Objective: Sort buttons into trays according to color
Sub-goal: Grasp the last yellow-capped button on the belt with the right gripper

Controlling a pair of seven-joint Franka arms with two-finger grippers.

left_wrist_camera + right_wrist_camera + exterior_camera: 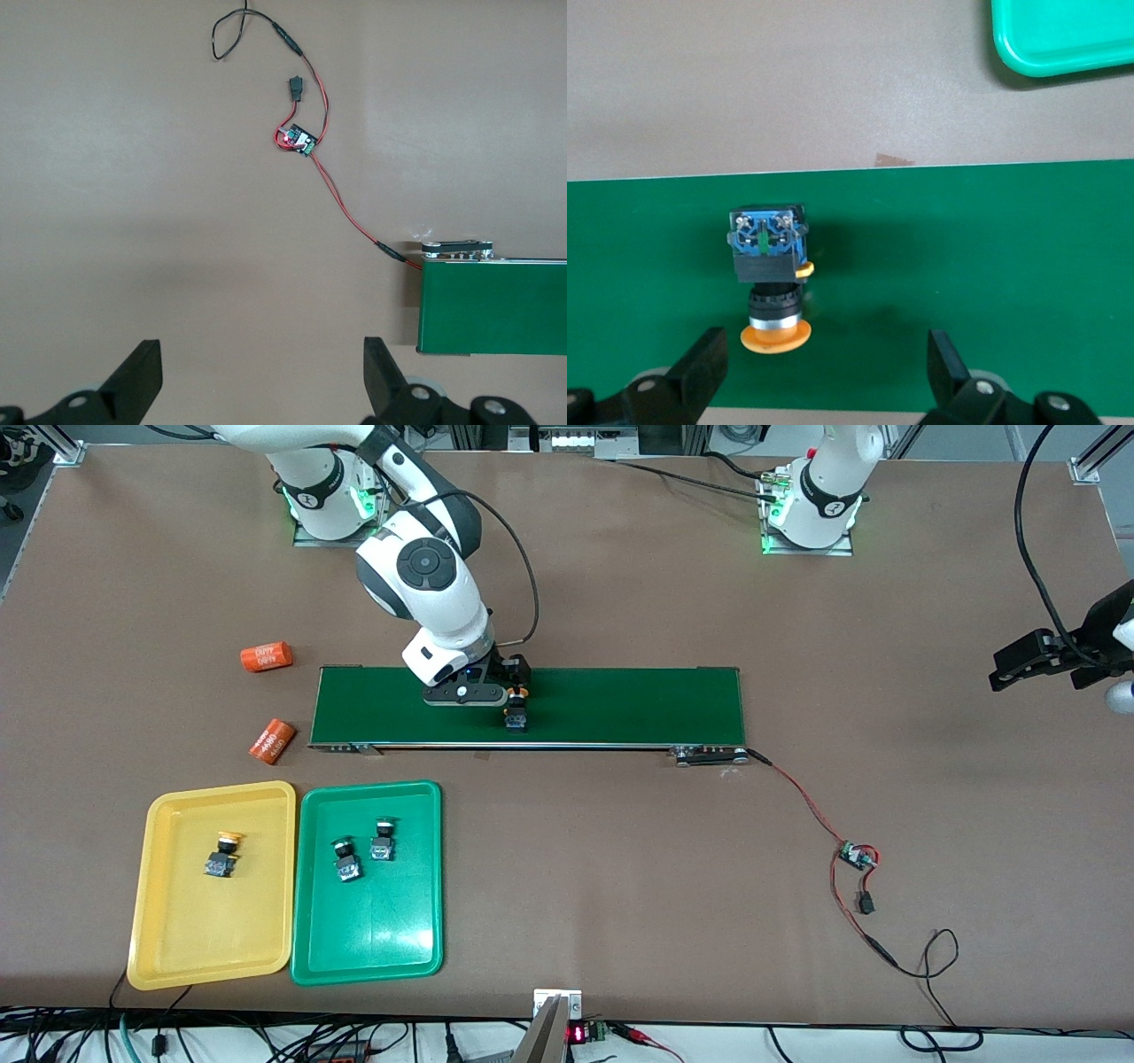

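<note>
1. Two orange cylinders lie on the worktop toward the right arm's end, just off the end of the belt.
2. The yellow tray sits nearer the front camera than the cylinders. One yellow button lies on its side in it.
3. The green tray is just beside the yellow tray, toward the left arm's end. Two green buttons lie in it, close together.
4. The right end effector is low over the belt with its fingers apart and holding nothing.
5. A second yellow button lies on its side on the belt, under the right end effector. In the right wrist view its orange cap sits in the gap between the spread fingers, touching neither, and its blue base points toward the green tray.
6. A red and black cable runs from the belt's end nearer the left arm to a small circuit board on the worktop.
7. The left end effector waits in the air over bare worktop at the left arm's end. Its fingers are apart and empty, as the left wrist view shows, well away from the belt's end.
</note>
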